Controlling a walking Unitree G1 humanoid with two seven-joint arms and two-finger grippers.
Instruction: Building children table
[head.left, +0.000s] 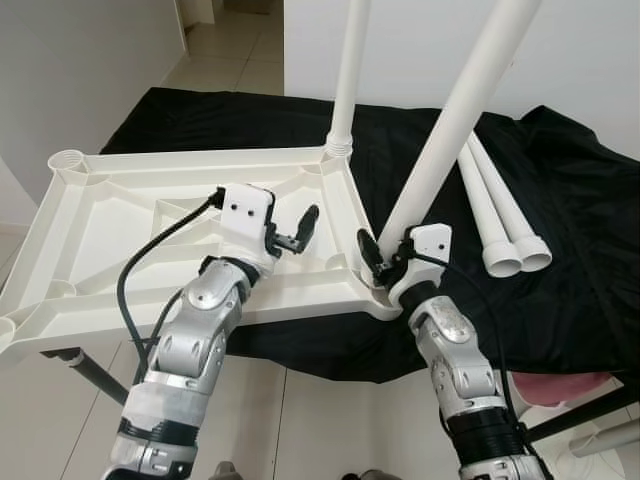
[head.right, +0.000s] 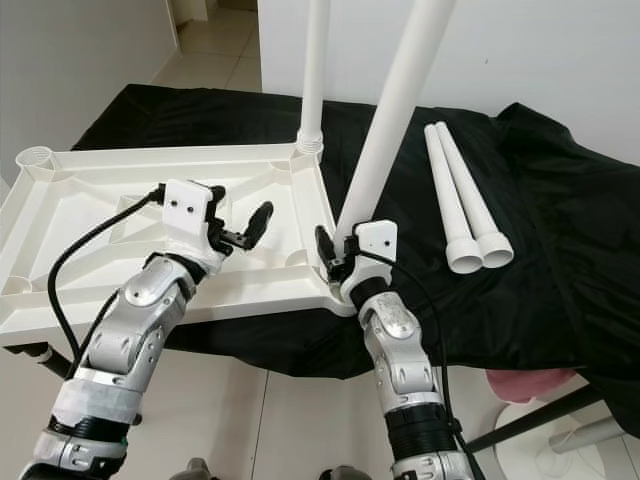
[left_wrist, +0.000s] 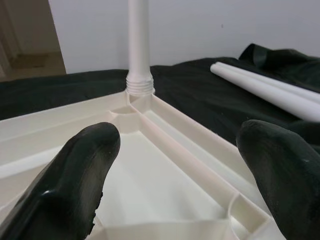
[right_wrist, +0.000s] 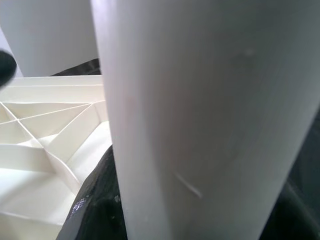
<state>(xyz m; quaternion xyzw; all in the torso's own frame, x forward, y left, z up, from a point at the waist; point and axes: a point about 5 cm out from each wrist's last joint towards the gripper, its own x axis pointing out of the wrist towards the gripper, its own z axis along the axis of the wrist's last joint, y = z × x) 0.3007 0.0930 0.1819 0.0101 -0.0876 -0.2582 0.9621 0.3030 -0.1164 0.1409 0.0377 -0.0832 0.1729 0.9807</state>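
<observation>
A white plastic tabletop (head.left: 130, 215) lies upside down on a black cloth, its ribbed underside up. One white leg (head.left: 350, 80) stands upright in the far right corner socket. A second white leg (head.left: 455, 120) leans at the near right corner, and my right gripper (head.left: 378, 255) is shut on its lower end. In the right wrist view that leg (right_wrist: 200, 120) is very close between the black fingers (right_wrist: 97, 205). My left gripper (head.left: 300, 232) hovers open over the tabletop's right part, holding nothing. Two loose white legs (head.left: 500, 215) lie side by side on the cloth to the right.
The black cloth (head.left: 560, 250) covers a low table whose dark frame (head.left: 85, 370) pokes out at the lower left. White walls stand behind and at the left, with tiled floor beyond. A pink object (head.left: 560, 390) lies at the lower right.
</observation>
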